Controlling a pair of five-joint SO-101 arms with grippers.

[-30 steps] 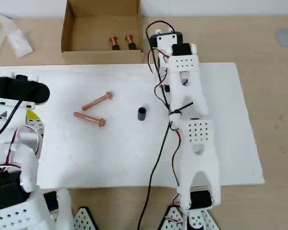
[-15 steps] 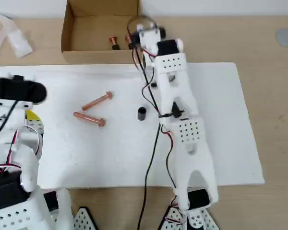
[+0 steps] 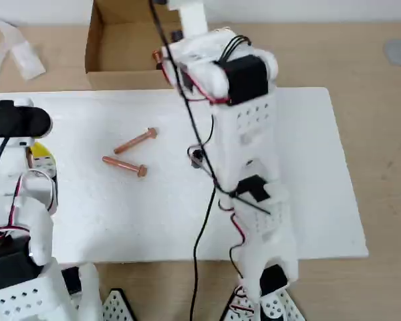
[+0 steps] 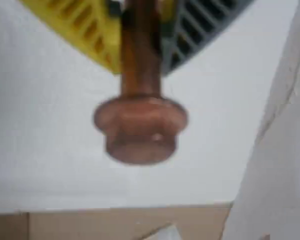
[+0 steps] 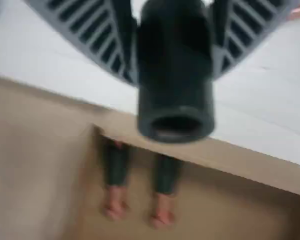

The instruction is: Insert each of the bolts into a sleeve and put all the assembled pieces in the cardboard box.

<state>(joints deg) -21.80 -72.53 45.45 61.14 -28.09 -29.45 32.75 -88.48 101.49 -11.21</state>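
Left gripper (image 4: 140, 25): clamped on copper bolt (image 4: 140, 127) by the shank, judged kept for mating.
Right gripper (image 5: 174, 30): clenched on black sleeve (image 5: 175, 95), bore left exposed.

The right arm (image 3: 254, 194) stretches forward from its base, wrist held high, and the right hand (image 5: 175, 60) is clamped on a black sleeve (image 5: 175, 100). The left arm (image 3: 20, 221) sits folded at the side, the left hand (image 4: 140, 45) pinching a copper bolt (image 4: 140, 127)
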